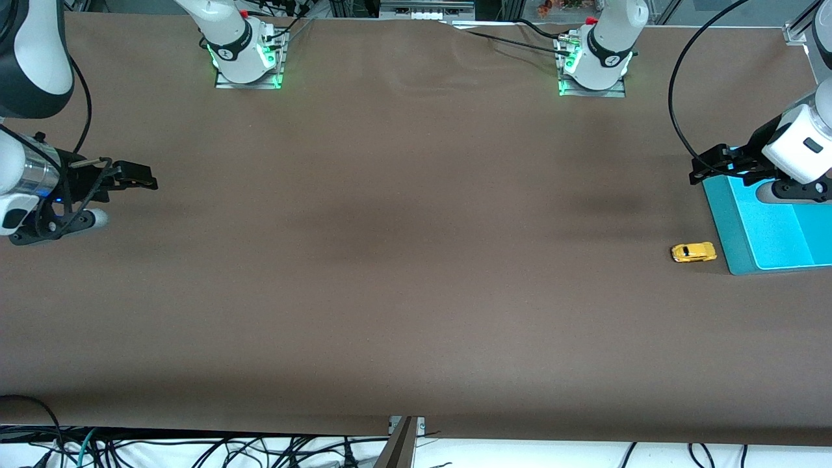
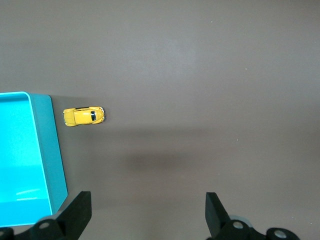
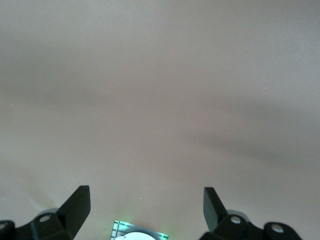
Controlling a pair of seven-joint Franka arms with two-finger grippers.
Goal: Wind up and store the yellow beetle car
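Note:
The yellow beetle car (image 1: 693, 252) stands on the brown table beside the teal tray (image 1: 734, 227), at the left arm's end of the table. It also shows in the left wrist view (image 2: 83, 116), next to the tray's wall (image 2: 47, 145). My left gripper (image 1: 702, 170) is open and empty, up over the tray's edge, above the car's spot toward the robots' bases. In its own view the gripper (image 2: 147, 212) has only bare table between its fingers. My right gripper (image 1: 140, 177) is open and empty over the right arm's end of the table, and is moving.
The teal tray holds nothing that shows. The arm bases (image 1: 247, 58) (image 1: 595, 65) stand along the table's back edge. The brown table cover (image 1: 403, 260) stretches bare between the two grippers. Cables hang below the table's near edge.

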